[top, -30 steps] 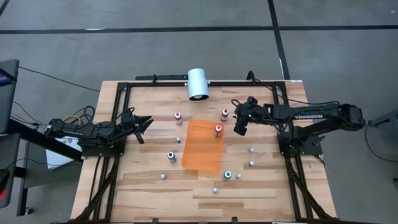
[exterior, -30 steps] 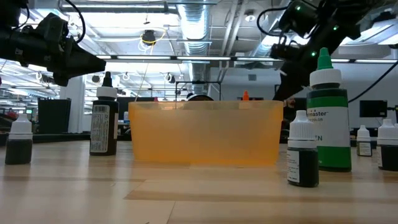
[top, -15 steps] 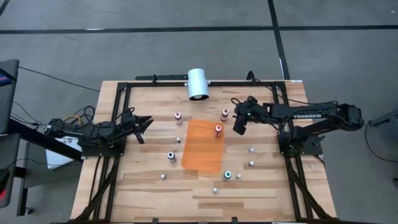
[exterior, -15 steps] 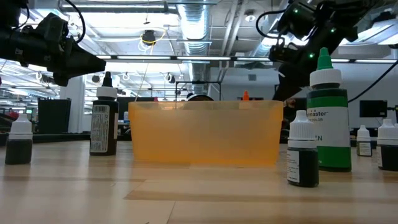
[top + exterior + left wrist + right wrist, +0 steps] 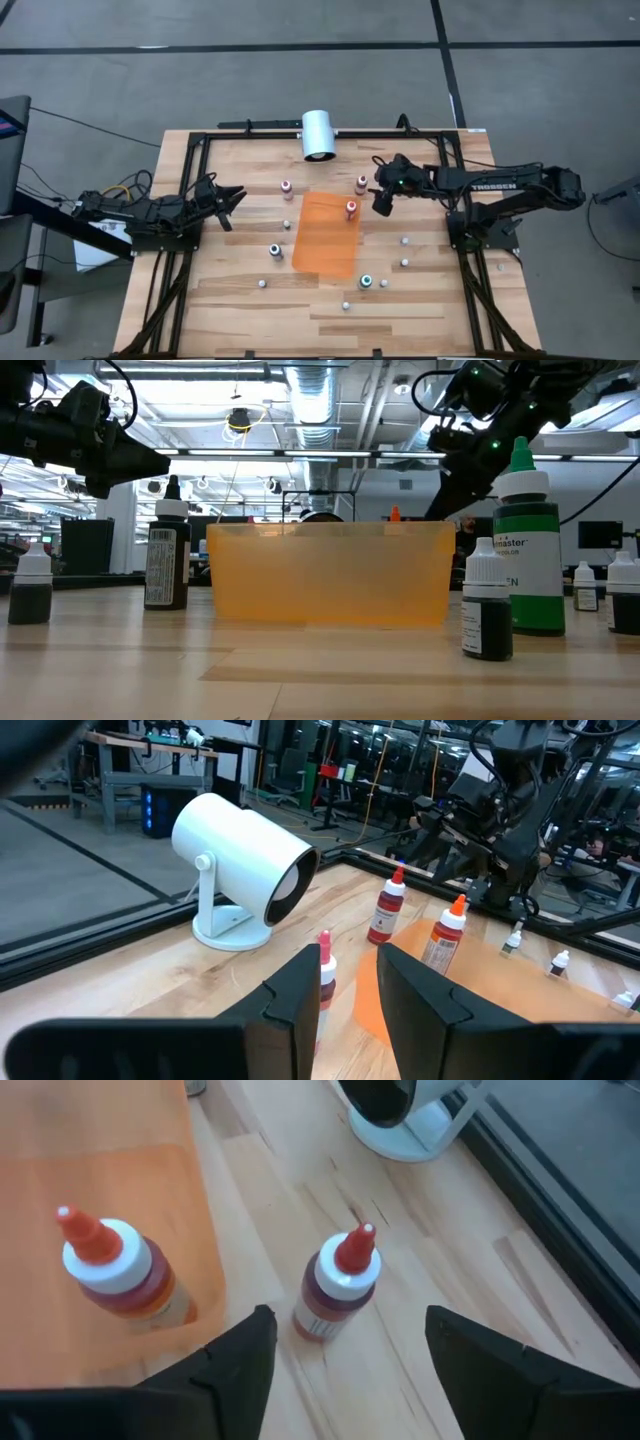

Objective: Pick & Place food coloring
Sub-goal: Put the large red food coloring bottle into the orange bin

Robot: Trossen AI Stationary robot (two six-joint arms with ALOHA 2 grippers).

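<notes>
At far left of the bench [image 5: 230,300], left jaws [image 5: 232,201] hovering off the wood, parted a little with nothing between them, pointed toward the middle. Just ahead of those jaws, a pink-capped bottle [image 5: 324,982], seen in the gap between the two dark fingers [image 5: 290,1005] in the left wrist view; farther ahead, a white cylinder [image 5: 319,134] held up on a stand at the back edge. Well ahead and to the side of the left jaws, a red-capped bottle [image 5: 361,183] and an orange-capped bottle [image 5: 351,209], the latter standing inside a translucent orange tray [image 5: 325,234] at mid-bench.

Scattered across the wood around the tray, the rest of the food coloring: a teal-capped bottle [image 5: 275,251] and a small white-capped one [image 5: 262,283] on the near left, a green-capped bottle [image 5: 366,282] and more small white-capped ones toward the near right. From the low view, a big green bottle [image 5: 526,550] standing upright close to the camera, with a small dark bottle [image 5: 488,600] beside it.

At right of the tray, right jaws [image 5: 383,203] spread wide and empty, held above the bench. Directly below and between their open fingers, the red-capped bottle, upright and untouched on bare wood. Just to one side of them, the orange-capped bottle in the tray corner. Beyond both, the base of the white cylinder.
</notes>
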